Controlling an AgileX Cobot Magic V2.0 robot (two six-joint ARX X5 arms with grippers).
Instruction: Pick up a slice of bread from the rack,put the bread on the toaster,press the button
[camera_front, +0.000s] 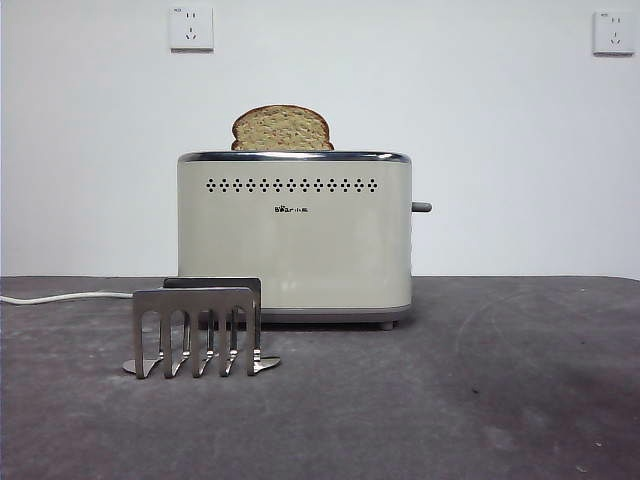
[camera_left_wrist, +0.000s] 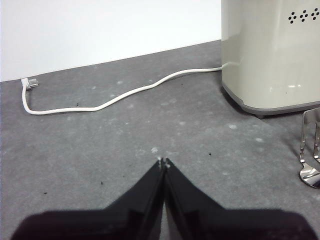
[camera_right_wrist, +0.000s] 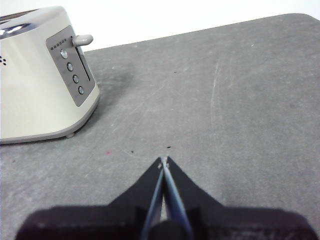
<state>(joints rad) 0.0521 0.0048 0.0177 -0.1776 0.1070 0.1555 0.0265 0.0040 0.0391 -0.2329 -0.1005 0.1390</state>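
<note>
While speckled domed slice of bread (camera_front: 281, 128) tops boxy toaster (camera_front: 294, 240).

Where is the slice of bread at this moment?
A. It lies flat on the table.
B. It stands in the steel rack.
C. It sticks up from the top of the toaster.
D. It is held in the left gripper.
C: in the front view the slice of bread rises from the top of the toaster, while the rack holds no bread and both grippers are shut on nothing.
</note>
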